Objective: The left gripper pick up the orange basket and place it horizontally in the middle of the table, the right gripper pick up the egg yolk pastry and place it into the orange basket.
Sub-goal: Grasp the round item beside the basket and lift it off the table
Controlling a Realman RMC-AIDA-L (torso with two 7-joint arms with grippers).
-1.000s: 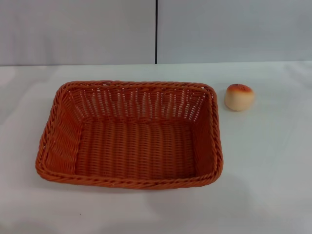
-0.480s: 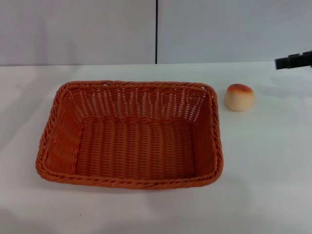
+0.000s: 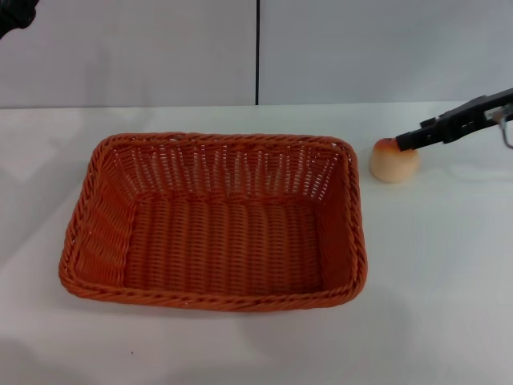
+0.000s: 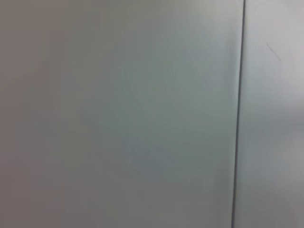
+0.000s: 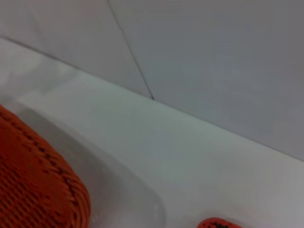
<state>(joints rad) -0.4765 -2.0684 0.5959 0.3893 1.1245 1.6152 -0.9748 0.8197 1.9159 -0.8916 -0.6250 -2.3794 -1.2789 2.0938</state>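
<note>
The orange basket [image 3: 210,300] lies flat and lengthwise across the middle of the white table [image 3: 449,273], with nothing in it. The egg yolk pastry [image 3: 391,167] sits on the table just right of the basket's far right corner. My right gripper [image 3: 409,139] reaches in from the right edge, its black tip over the pastry's top. In the right wrist view a corner of the orange basket [image 5: 33,190] and the top of the egg yolk pastry [image 5: 218,223] show. Only a dark piece of my left gripper [image 3: 14,12] shows, high in the far left corner, well away from the basket.
A grey wall with a dark vertical seam [image 3: 257,52] stands behind the table's far edge. The left wrist view shows only that wall and its seam [image 4: 238,114].
My right gripper has come in from the right edge and moved left and down to the pastry's top. A dark part of the left arm has appeared at the top left. Basket and pastry have not moved.
</note>
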